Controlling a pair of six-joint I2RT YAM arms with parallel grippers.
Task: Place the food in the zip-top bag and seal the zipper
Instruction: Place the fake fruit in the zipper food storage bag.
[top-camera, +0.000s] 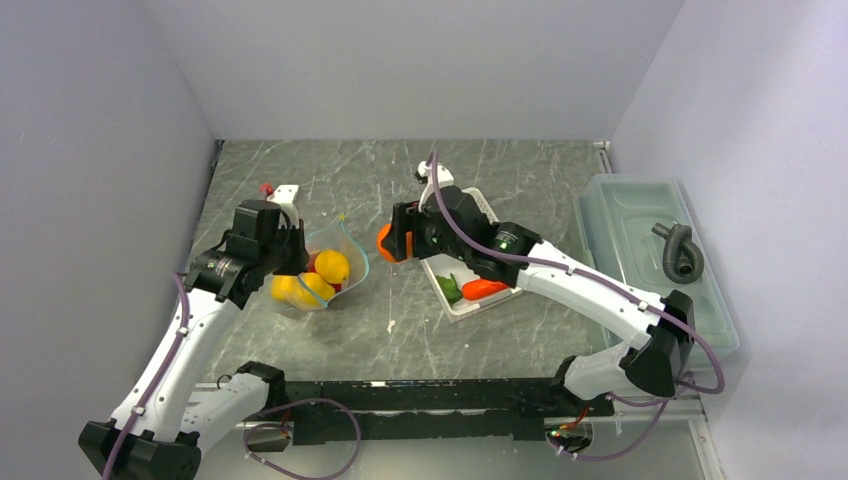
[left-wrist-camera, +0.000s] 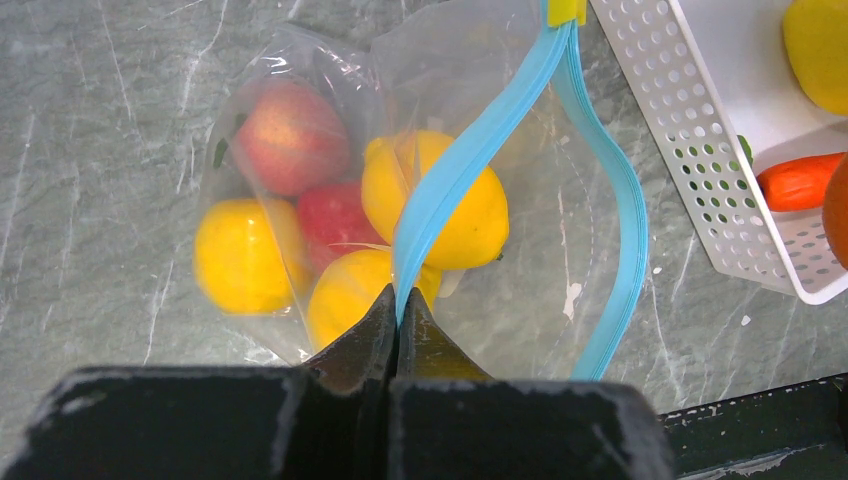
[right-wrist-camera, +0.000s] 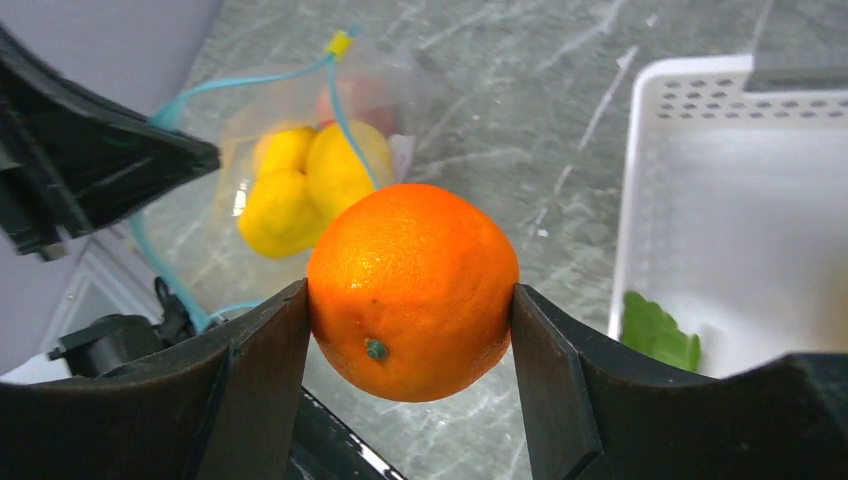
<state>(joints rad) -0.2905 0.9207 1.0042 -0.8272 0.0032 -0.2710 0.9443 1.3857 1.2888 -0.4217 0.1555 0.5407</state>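
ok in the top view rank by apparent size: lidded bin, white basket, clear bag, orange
1. translucent lidded plastic bin
2-3. white perforated plastic basket and clear zip-top plastic bag look alike; right arm hides part of basket, unranked
4. round orange toy fruit

Grey marbled table (top-camera: 520, 170) – pale walls (top-camera: 420, 60) on three sides

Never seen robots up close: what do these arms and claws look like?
The left arm and right arm have white shells with black joints and bases. A thin purplish cable runs along each. The left gripper and right gripper each end in two flat black wedge-shaped fingers.
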